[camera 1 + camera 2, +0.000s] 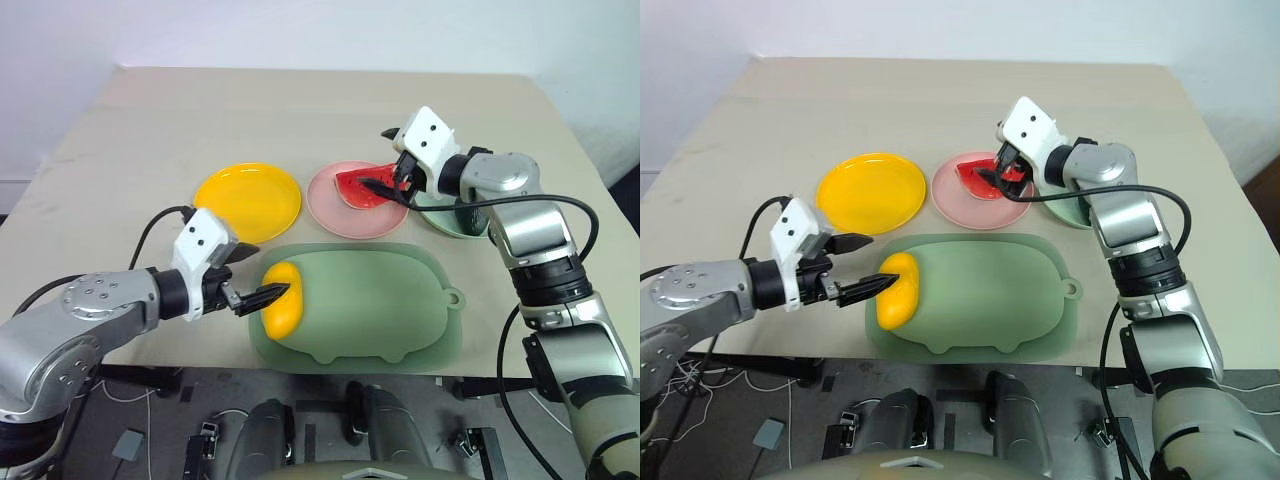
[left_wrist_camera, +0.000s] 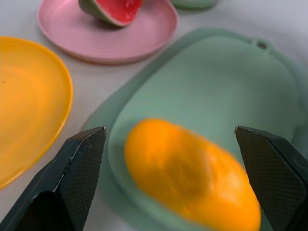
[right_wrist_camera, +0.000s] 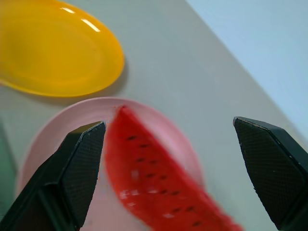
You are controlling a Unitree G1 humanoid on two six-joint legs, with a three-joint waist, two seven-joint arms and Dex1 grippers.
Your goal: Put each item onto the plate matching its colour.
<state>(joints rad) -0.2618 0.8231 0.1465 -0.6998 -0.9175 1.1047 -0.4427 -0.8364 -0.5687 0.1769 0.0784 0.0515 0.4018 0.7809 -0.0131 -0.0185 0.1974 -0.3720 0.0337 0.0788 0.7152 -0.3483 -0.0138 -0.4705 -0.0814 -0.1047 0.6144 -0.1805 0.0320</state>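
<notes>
- A beige table carries three round plates in a row across its middle: a yellow plate at left, a pink plate in the centre, and a pale green plate at right, largely hidden behind the right arm.
- A red watermelon wedge with black seeds lies on the pink plate, toward its right side.
- The right pincer hangs just above the wedge with its two black fingers spread wide, released and grasping nothing; in the right wrist view the wedge sits between and beyond the parted fingers.
- Nearer the table's front edge lies a large sage-green pig-shaped mat, with a small loop at its right end.
- A yellow mango-like fruit rests on the mat's left end, close to the rim.
- The left pincer reaches in from the left a little above the table, its fingers spread wide on either side of the fruit and not closed on it; one fingertip is right at the fruit's left side.
- The yellow plate stands empty, just beyond the mat's left end and well apart from the fruit.
</notes>
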